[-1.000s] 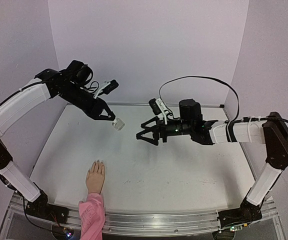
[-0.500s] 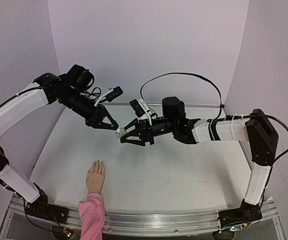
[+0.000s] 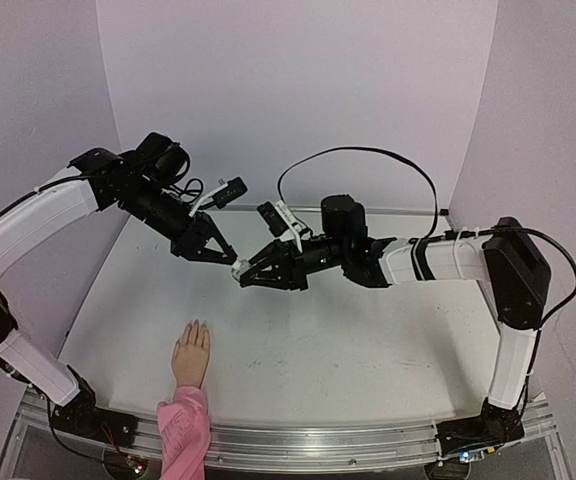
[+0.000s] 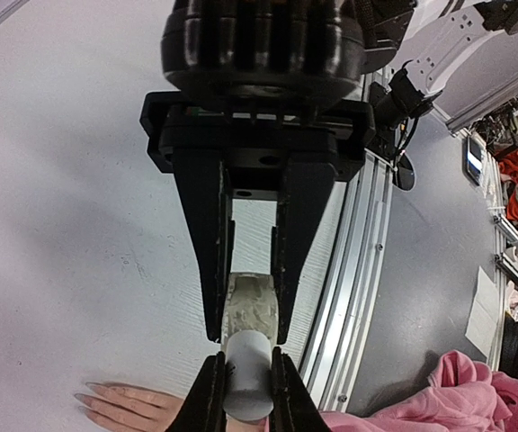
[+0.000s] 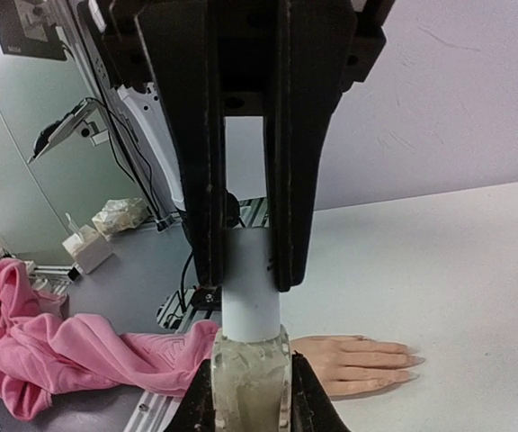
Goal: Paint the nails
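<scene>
Your top camera looks down across the table (image 3: 368,340) from above its near edge. The wrist cameras face each other closely, sharing the white bottle (image 4: 252,310) and mannequin hand (image 5: 358,360).

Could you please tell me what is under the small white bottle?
The bottle hangs in the air over the table; the mannequin hand lies apart, nearer the front. Gripper fingers cover the bottle's sides.

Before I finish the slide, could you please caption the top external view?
Midair, the left gripper and right gripper clamp the small white bottle, beyond the mannequin hand on the table.
</scene>
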You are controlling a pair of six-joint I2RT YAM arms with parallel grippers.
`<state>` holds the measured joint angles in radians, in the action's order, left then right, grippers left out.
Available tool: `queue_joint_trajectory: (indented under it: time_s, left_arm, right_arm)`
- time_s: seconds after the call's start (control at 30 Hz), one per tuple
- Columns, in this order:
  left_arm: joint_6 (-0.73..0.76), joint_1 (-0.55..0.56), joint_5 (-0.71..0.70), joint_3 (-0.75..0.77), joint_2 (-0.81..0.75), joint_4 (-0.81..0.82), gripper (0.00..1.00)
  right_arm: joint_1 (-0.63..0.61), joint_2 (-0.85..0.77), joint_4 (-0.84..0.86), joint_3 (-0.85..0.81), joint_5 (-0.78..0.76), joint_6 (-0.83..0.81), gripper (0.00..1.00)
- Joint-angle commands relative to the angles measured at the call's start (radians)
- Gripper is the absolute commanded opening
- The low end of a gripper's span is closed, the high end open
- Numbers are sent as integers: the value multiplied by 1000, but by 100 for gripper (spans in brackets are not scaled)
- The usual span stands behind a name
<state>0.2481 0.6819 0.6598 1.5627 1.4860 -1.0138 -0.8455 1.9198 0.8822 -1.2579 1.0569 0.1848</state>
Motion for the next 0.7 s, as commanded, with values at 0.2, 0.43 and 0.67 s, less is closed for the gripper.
queue_joint_trajectory:
  time_s: [0.2,0.43,0.67]
  left_arm:
    - [-52,2,-21,34,-34,33,37]
    - [-227,1,-41,-172,-247,360,95]
    - [-520,1,-95,-448,-396,834,99]
  right_arm:
    - [-30,-43,80,-28,-76,1,0]
    - [-47,-164,143,85,-365,65,0]
    - [-86,-289,156,138,-651,118,0]
